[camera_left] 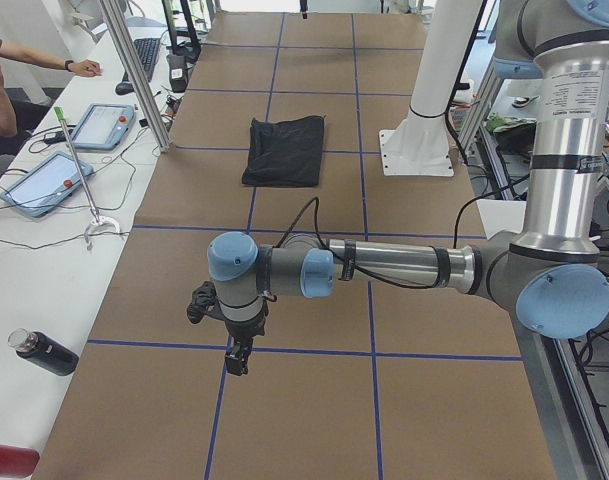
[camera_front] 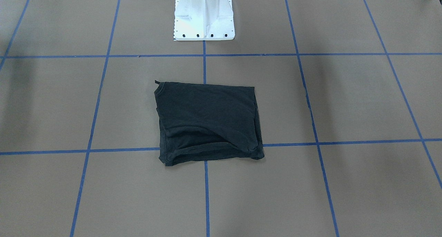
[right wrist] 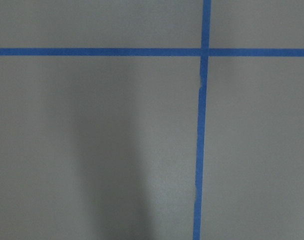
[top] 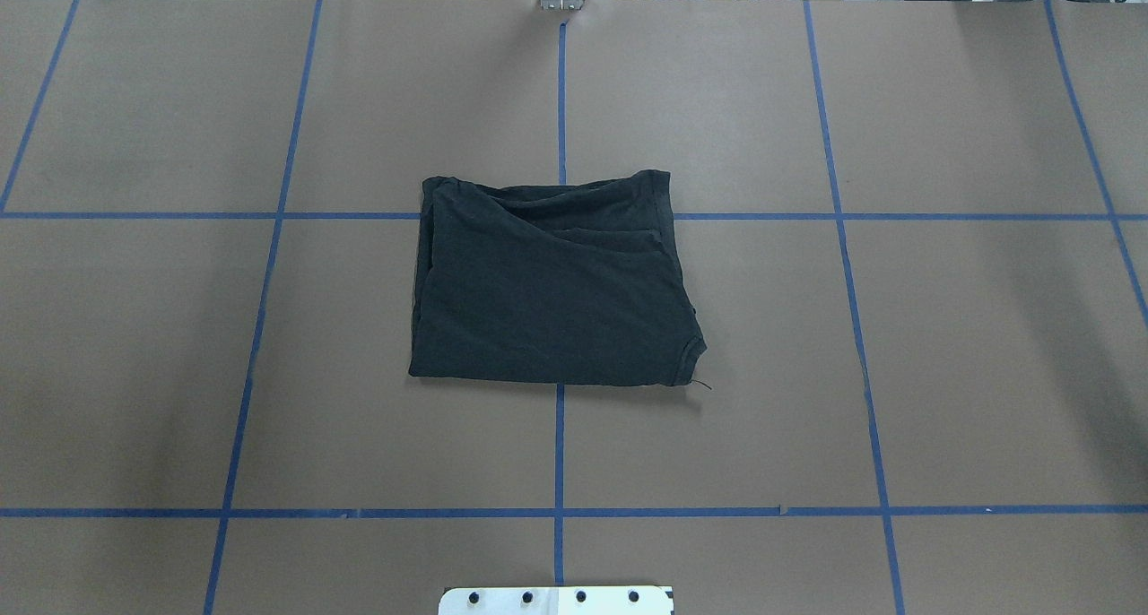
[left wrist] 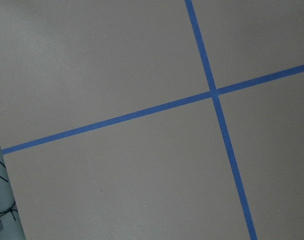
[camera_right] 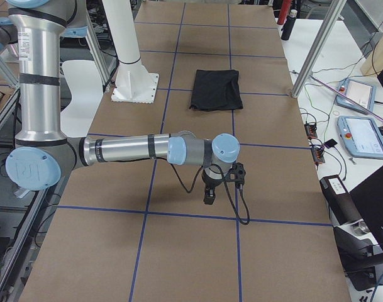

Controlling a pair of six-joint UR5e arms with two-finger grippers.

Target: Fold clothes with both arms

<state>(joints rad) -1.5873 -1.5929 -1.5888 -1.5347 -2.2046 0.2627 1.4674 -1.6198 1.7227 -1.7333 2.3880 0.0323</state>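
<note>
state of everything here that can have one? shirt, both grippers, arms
black T-shirt: folded into a rough rectangle, lying flat mid-table, logo not showing, nothing holding it
left arm: stretched out level over bare table, away from the shirt
left gripper: pointing down, holding nothing visible; open or shut, cannot tell
right arm: stretched out level, away from the shirt
right gripper: pointing down; open or shut, cannot tell

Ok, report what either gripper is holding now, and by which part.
Nothing is held. The folded black soft-fabric T-shirt lies alone on the brown table; the left gripper and right gripper hang far from it.
</note>
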